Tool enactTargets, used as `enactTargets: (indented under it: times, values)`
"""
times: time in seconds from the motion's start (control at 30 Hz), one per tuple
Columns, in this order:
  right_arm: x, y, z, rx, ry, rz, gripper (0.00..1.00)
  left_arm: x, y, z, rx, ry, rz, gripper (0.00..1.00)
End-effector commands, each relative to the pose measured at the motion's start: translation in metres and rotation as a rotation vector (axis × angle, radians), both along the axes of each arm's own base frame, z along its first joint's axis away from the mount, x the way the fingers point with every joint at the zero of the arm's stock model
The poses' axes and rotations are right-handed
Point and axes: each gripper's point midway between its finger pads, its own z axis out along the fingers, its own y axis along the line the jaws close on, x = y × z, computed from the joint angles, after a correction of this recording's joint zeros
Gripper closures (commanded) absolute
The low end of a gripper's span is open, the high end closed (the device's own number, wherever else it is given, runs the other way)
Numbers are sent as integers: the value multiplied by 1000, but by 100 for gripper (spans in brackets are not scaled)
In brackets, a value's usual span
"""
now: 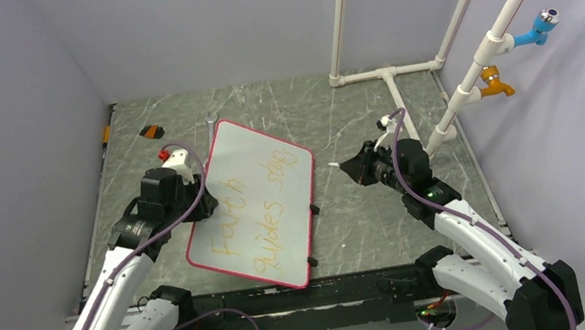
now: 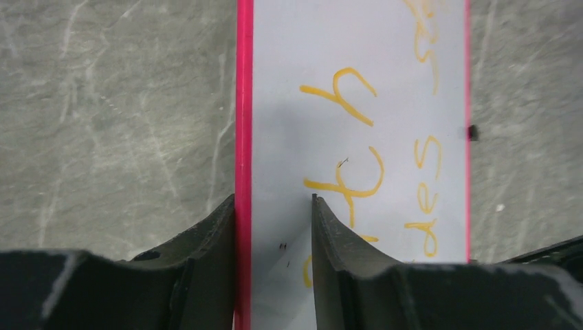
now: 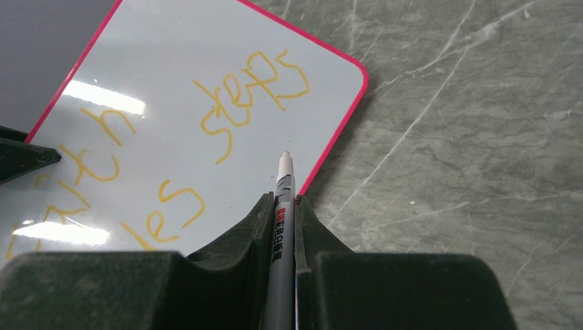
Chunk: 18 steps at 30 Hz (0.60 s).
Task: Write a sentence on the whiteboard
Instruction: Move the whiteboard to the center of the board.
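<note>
My right gripper (image 3: 282, 198) clenches the pen (image 3: 284, 172) at the whiteboard (image 3: 172, 62) edge; left gripper (image 2: 273, 199), spread, straddles its rim. The sentence (image 3: 240, 110) seems finished; I'd withdraw.

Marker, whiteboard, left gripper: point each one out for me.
marker (image 3: 283, 184): right wrist view, on its barrel below the tip.
whiteboard (image 1: 242, 148): top external view, on bare white near its far corner.
left gripper (image 2: 273, 206): left wrist view, midway between its fingertips.

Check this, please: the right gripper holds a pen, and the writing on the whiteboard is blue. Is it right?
Not quite. The writing is yellow-orange, not blue; the right wrist view shows it. The right gripper does hold a pen, and the writing is on the whiteboard.
</note>
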Motion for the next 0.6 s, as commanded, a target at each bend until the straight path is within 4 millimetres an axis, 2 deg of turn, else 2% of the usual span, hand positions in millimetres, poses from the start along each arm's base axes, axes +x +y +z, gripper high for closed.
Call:
enactTargets:
  times: [0.0, 0.07, 0.17, 0.37, 0.57]
  values:
    - [7, -2, 16, -6, -66, -15, 100, -5, -10, -9, -78, 17, 13, 70]
    - [8, -3, 15, -13, -66, -18, 100, -5, -17, -9, -118, 4, 6, 83]
    - [9, -4, 15, -25, -72, -18, 100, -5, -26, -10, -168, -13, -4, 92]
    - [10, -8, 21, -44, -97, -31, 100, -4, -43, -6, -233, -38, -12, 100]
    - [10, -14, 26, -71, -109, -52, 100, -4, -74, -2, -290, -61, -17, 100]
